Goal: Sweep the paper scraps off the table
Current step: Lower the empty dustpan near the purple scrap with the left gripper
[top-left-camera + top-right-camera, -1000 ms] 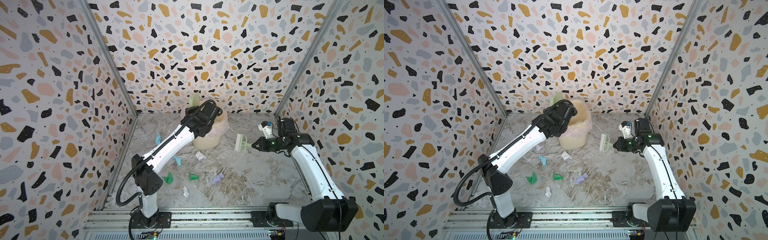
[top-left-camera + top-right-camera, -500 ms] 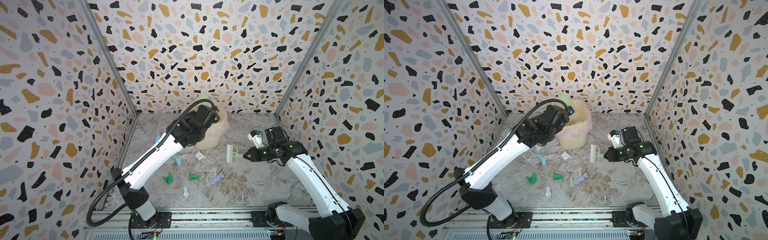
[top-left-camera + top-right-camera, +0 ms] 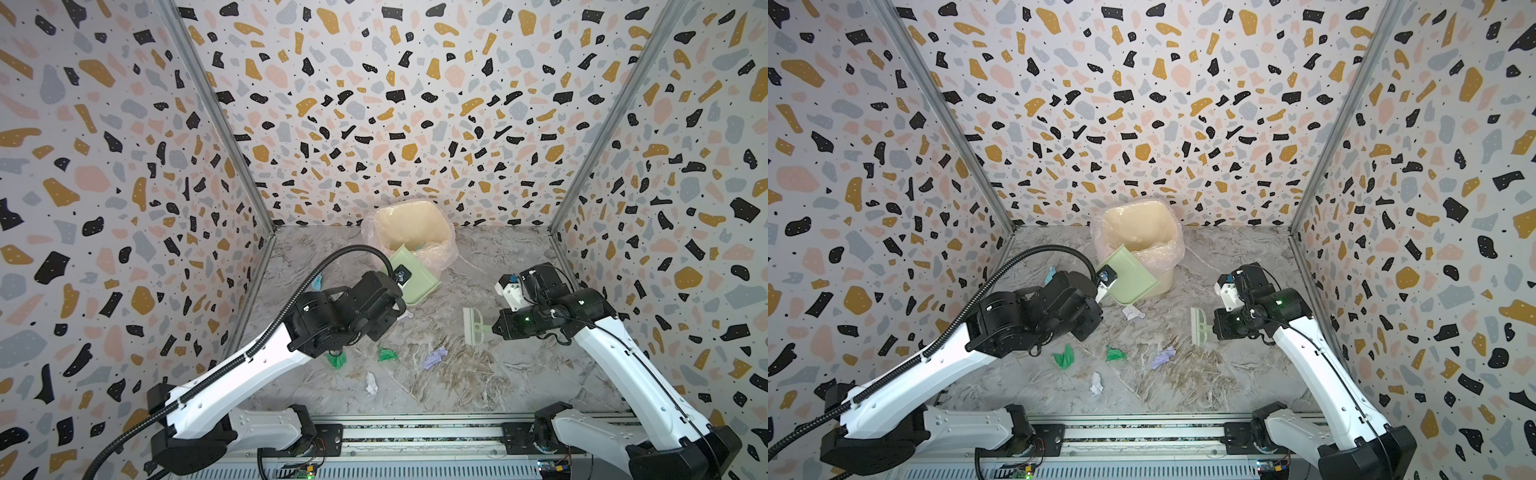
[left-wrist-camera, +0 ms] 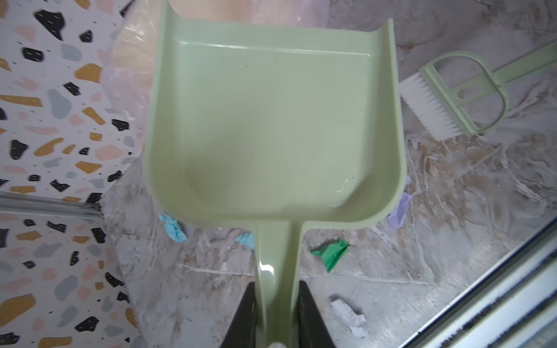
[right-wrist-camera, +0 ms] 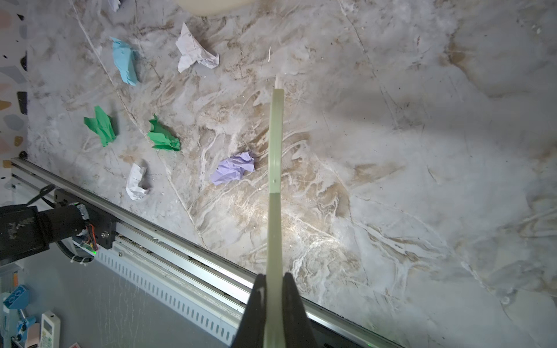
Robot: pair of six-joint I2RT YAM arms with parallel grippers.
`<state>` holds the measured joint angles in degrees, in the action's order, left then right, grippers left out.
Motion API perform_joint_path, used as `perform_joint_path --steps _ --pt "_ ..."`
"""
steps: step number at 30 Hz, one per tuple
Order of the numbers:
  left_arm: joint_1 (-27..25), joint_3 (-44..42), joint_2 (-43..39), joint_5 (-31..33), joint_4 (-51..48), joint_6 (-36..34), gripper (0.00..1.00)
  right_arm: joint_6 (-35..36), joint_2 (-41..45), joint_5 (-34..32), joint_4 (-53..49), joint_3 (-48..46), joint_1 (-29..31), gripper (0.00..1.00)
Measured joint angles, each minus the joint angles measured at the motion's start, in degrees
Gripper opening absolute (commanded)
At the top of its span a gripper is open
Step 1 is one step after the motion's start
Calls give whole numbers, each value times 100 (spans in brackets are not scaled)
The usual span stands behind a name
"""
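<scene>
The left hand (image 4: 276,304) was closed narrow on the handle of the pale green dustpan (image 4: 271,120). The dustpan's tray was bare and tilted, and its far lip reached the near rim of the lined bin (image 3: 415,226) at the back of the table (image 3: 519,374). Whether lip and rim touched could not be told. The right hand (image 5: 272,289) was pinched tight on the handle of the brush (image 3: 471,326), with the white bristles facing the middle of the table. Whether they met the surface could not be told either.

The paper scraps (image 5: 233,170) lay loose on the table, between the bin and the front rail (image 3: 415,432). A lilac scrap (image 3: 434,357) sat nearest the brush head. A green scrap (image 3: 386,354) lay just beyond it, toward the left arm (image 3: 266,357). A white scrap (image 3: 371,383) lay closer to the rail, and another white scrap (image 3: 1133,312) near the foot of the bin.

The left arm's black wrist hung over the left-middle of the table. In the top left view it partly covered a second green scrap (image 3: 1064,356), and it hid a light blue scrap (image 5: 125,61) that the right wrist view showed. Another light blue scrap (image 3: 316,282) peeked out beside the arm's cable, near the left wall. In the left wrist view the dustpan's tray blocked part of the lilac scrap.
</scene>
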<state>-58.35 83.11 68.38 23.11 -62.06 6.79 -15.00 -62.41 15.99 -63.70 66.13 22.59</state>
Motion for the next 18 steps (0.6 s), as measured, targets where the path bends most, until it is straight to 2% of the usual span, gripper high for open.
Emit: perform_joint_path --steps 6,18 --pt "-361 -938 -348 -704 46 894 0 -92 -179 -380 -245 326 463 0" --pt "-1847 -3073 -828 -1550 887 2992 0 -120 -841 -835 -398 476 1370 0"
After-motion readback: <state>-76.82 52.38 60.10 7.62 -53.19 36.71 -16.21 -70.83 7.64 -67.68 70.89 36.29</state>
